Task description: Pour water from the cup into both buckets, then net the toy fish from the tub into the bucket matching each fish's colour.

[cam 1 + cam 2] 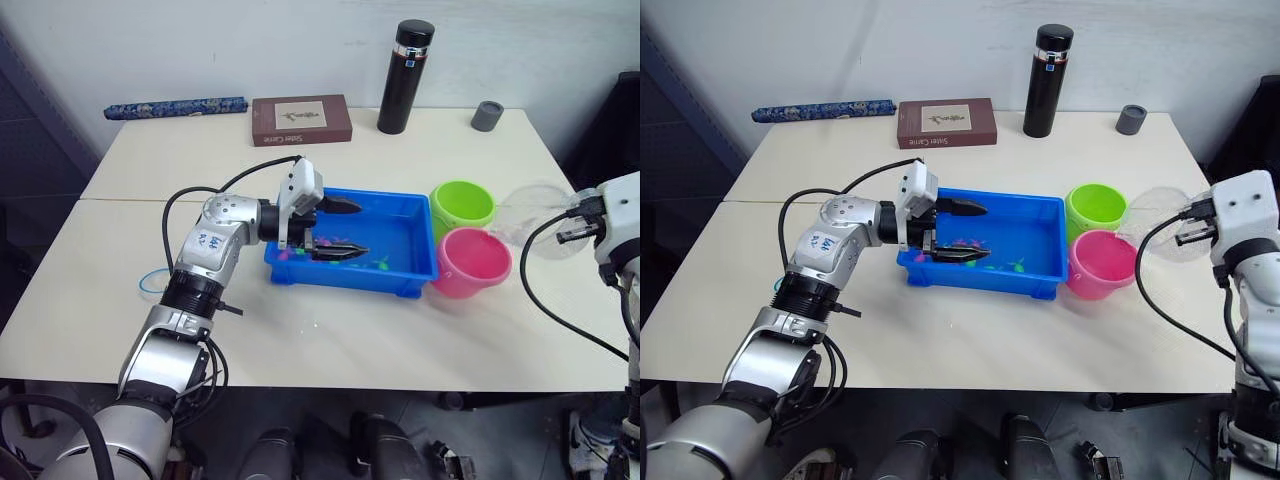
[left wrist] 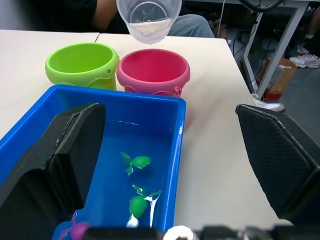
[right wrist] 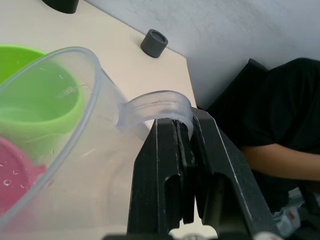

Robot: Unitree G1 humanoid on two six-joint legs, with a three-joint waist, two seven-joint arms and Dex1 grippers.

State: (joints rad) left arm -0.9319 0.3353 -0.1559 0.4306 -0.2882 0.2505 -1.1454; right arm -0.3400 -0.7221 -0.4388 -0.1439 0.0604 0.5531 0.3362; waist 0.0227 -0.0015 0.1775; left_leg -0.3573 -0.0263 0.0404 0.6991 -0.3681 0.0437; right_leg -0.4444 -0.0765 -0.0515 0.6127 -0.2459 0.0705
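At the left of the head views, a thin blue loop [image 1: 150, 281] lies on the pale worktop [image 1: 330, 330] beside the left arm. The left gripper [image 1: 335, 228] reaches over the near-left part of the blue tub [image 1: 413, 272], its jaws spread wide and holding nothing, one black finger above the tub's far side and the other well above the water. In the left wrist view, green toy fish [image 2: 137, 161] lie in the tub's shallow water, with a magenta fish [image 2: 76, 230] at the near edge.

Just right of the tub stand the lime green bucket [image 1: 462, 205] and the pink bucket [image 1: 472, 262], touching or nearly touching each other. Above and right of the pink bucket, the clear measuring cup [image 1: 540, 215] hangs tipped toward the buckets. The right gripper [image 3: 182, 150] has its jaws pinched together on the cup's handle, seen close in the right wrist view; a little water shows in the cup in the left wrist view.

Along the worktop's far edge, upper frame, lie a patterned blue roll [image 1: 175, 107], a brown book [image 1: 301, 119], a tall black flask [image 1: 404, 78] and a small grey cup [image 1: 488, 115], against a white wall. A person's arm [image 3: 280, 160] in a dark sleeve shows at the right of the right wrist view.
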